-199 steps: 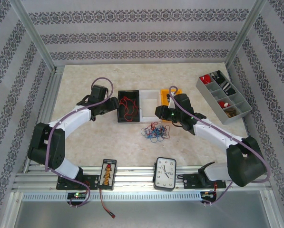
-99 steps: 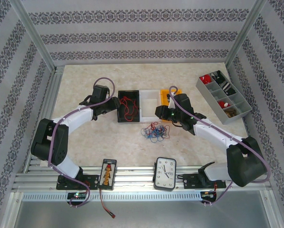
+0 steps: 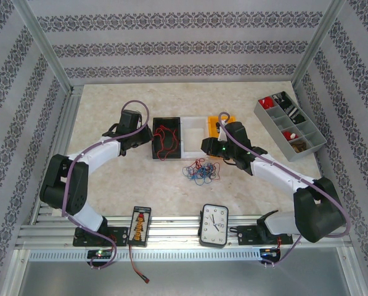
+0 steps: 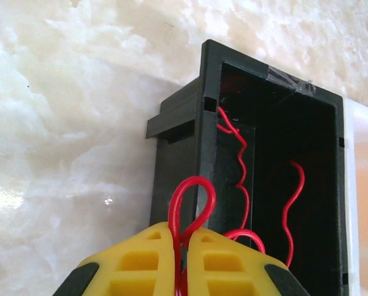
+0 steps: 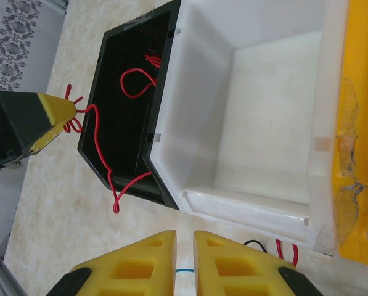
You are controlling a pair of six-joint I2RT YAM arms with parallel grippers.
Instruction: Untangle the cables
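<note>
In the top view, the bunch of cables (image 3: 200, 171) is seen lying on the table (image 3: 110, 105), just in front of the white bin and the yellow bin. The left gripper (image 3: 145, 139) is placed at the left wall of the black bin, and the right gripper (image 3: 205, 145) just beyond the bunch.

In the left wrist view, the jaws of the left gripper (image 4: 185, 237) are pressed together on a red cable (image 4: 193, 188). Its loop stands up above the fingertips, beside the outer wall of the black bin (image 4: 177, 154). More red strands are seen inside the bin.

In the right wrist view, the jaws of the right gripper (image 5: 184, 243) are almost together, with a narrow gap left. A blue strand (image 5: 184, 270) crosses this gap; whether it is pinched cannot be told. The red cable (image 5: 97, 145) is led from the left gripper (image 5: 63, 110) over the wall into the black bin (image 5: 125, 132), next to the white bin (image 5: 264, 123).
</note>
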